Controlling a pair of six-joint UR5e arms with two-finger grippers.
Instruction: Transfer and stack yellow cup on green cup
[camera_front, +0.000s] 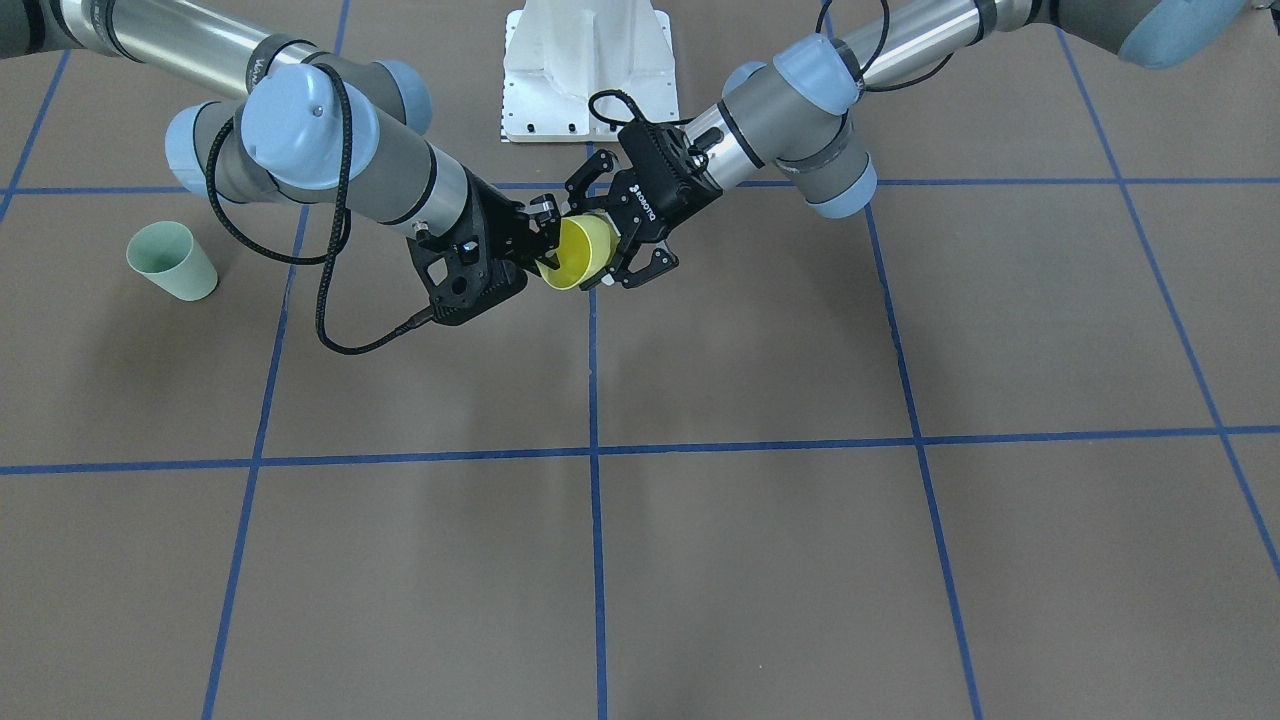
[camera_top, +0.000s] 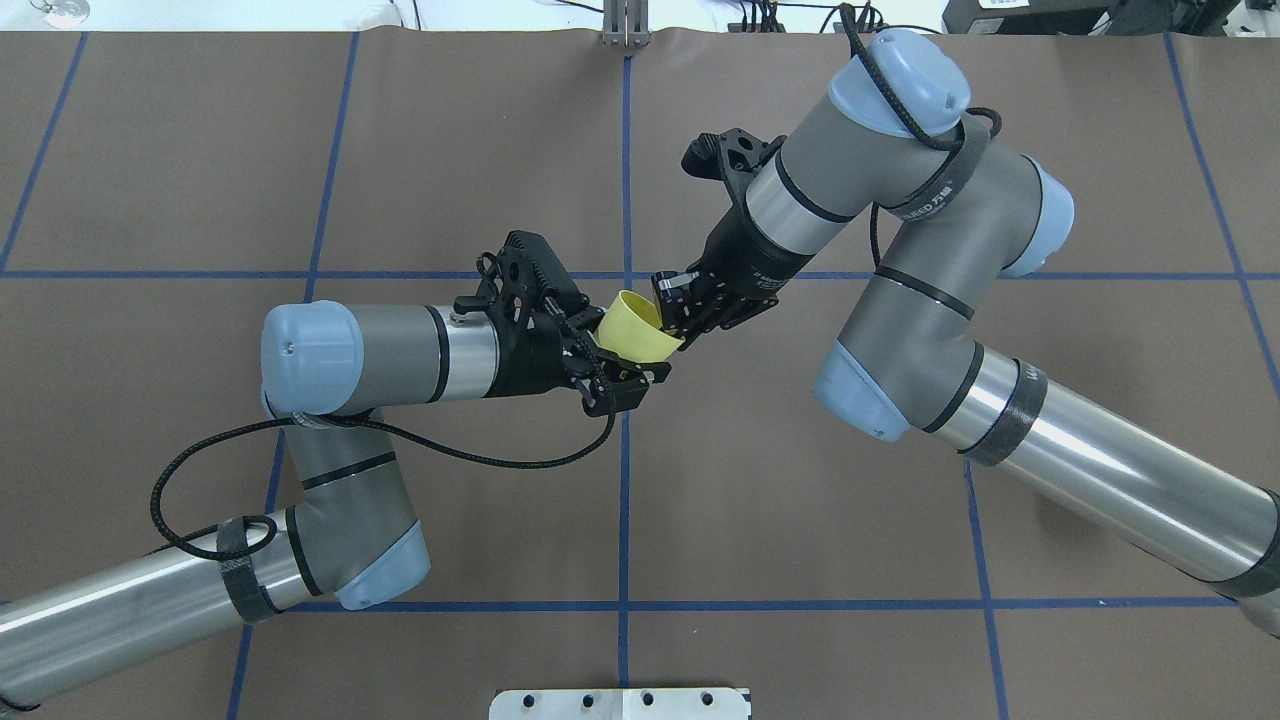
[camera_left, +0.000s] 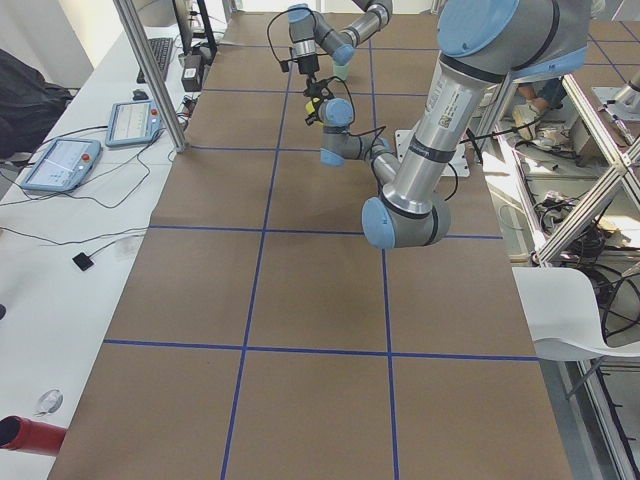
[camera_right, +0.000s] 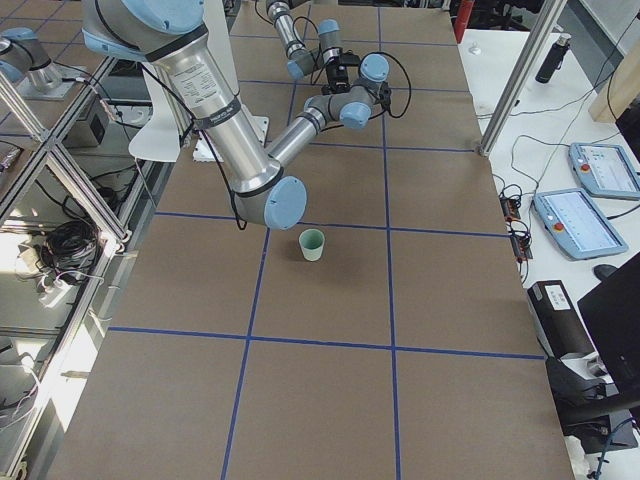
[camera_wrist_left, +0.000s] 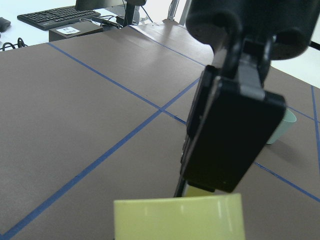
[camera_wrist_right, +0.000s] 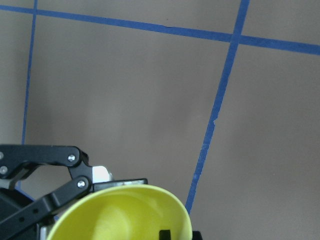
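Under both grippers: brown table (camera_top: 450, 150) with blue tape grid (camera_top: 625, 500). Above its middle the right arm (camera_top: 900, 300) and left arm (camera_top: 400, 355) meet nose to nose.

Fingers of the left gripper (camera_top: 612, 352) are spread wide, straddling the base end of the yellow cup (camera_top: 638, 335); cannot tell whether they press it.

Fingers of the right gripper (camera_top: 674, 308) are drawn close, pinching the cup's rim, one finger inside the mouth per the right wrist view. Cup is off the table, tilted, mouth toward the right gripper.

Well apart from the right gripper, on that arm's outer side: green cup (camera_front: 172, 261), upright on the table, mouth up.
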